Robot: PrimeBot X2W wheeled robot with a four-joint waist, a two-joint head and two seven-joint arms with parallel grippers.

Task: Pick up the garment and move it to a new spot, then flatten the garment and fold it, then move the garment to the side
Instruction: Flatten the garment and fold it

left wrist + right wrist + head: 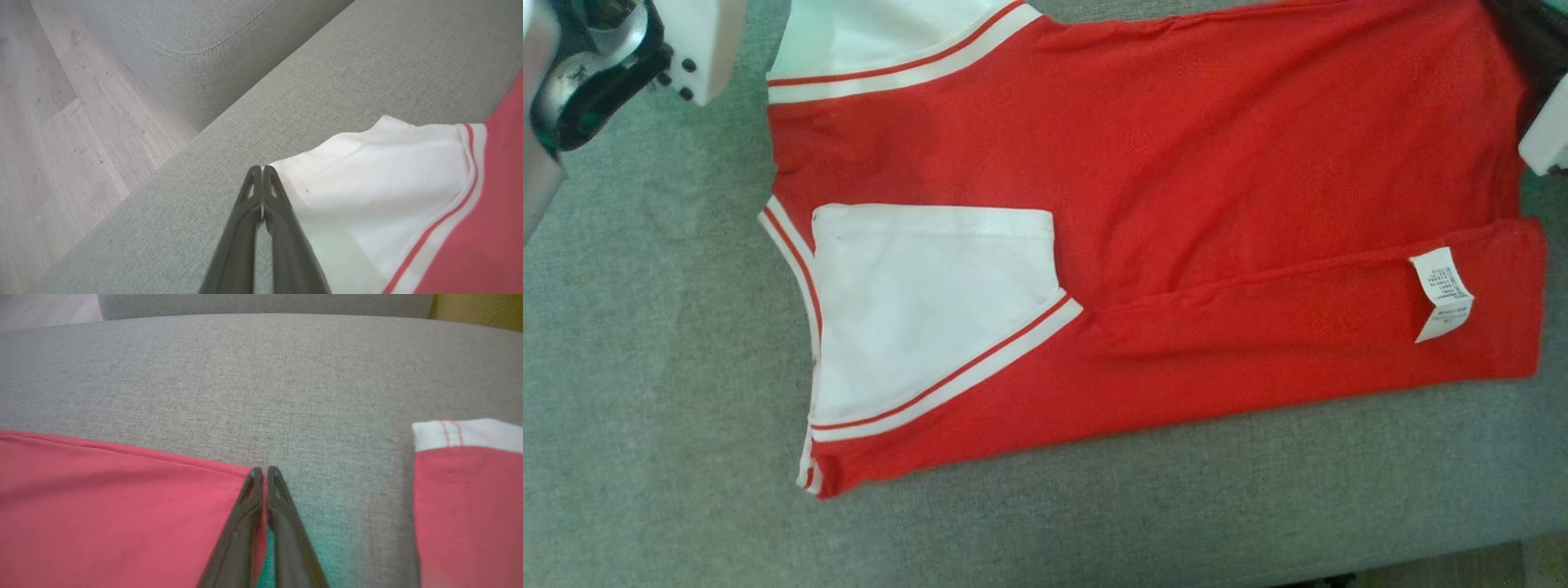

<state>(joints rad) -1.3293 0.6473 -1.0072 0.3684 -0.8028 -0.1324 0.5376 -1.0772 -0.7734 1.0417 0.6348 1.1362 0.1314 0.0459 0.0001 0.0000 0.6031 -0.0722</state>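
Red garment (1176,163) lies flat on grey sofa cushion (645,367), one side folded in, head view. Left wrist: left gripper (262,168) pressed closed, nothing visibly pinched, tips at white sleeve (388,171) corner. Right wrist: right gripper (264,470) almost closed at garment's hem corner, red in the slit; grip unclear.

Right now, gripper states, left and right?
Left gripper: shut at a sleeve corner of the garment; grip unclear.
Right gripper: shut at its hem corner; grip unclear.
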